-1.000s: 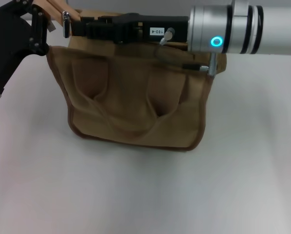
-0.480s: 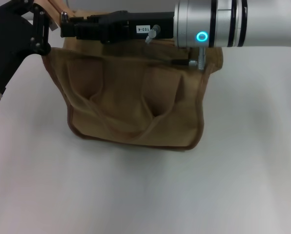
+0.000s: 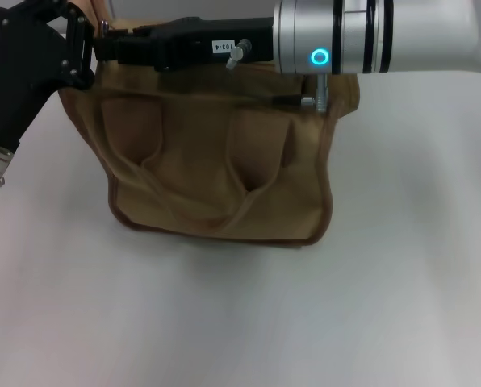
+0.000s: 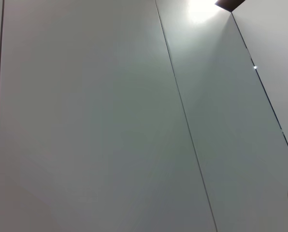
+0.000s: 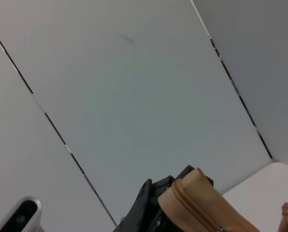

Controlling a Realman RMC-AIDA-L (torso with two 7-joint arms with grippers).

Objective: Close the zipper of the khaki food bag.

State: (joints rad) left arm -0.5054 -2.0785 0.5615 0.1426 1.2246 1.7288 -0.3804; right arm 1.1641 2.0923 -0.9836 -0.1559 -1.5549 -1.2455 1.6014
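Note:
The khaki food bag stands upright on the white table, its two looped handles facing me. My right arm reaches across the bag's top from the right. My right gripper sits at the bag's top left end, part open at the small silver pull. The arm hides most of the zipper in the head view. The right wrist view shows a stretch of zipper with its teeth meshed. My left gripper is at the bag's top left corner, shut on the bag's end fabric.
The white table spreads in front of and beside the bag. Both wrist views show mostly grey wall panels. The left gripper's black body shows in the right wrist view next to the bag's end.
My right gripper has moved left along the bag's top. The bag's top has shifted left with it. My left gripper has moved slightly right and up.

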